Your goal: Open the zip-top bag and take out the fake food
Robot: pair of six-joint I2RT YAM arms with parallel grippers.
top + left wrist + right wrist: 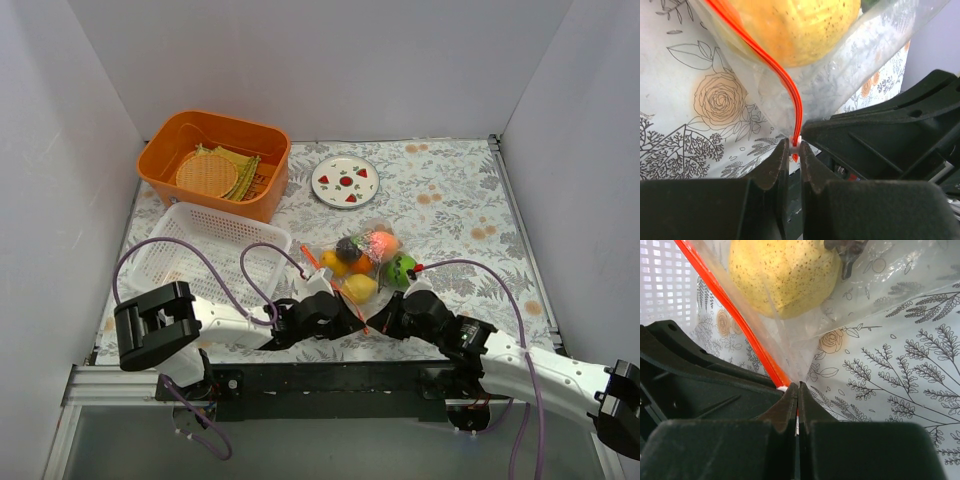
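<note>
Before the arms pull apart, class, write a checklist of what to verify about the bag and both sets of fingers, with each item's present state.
1. left fingers shut on the zip-top bag at its strip end: ok.
2. right fingers shut on the same corner: ok.
3. each set holds a separate wall of the mouth: cannot tell.
4. red zip strip parted: not ok, it runs as one line.
5. lemon inside the bag: ok.

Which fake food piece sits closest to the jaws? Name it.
The yellow lemon, just beyond the left gripper and right gripper in the zip-top bag; the orange piece, green ball and dark piece lie farther back.
</note>
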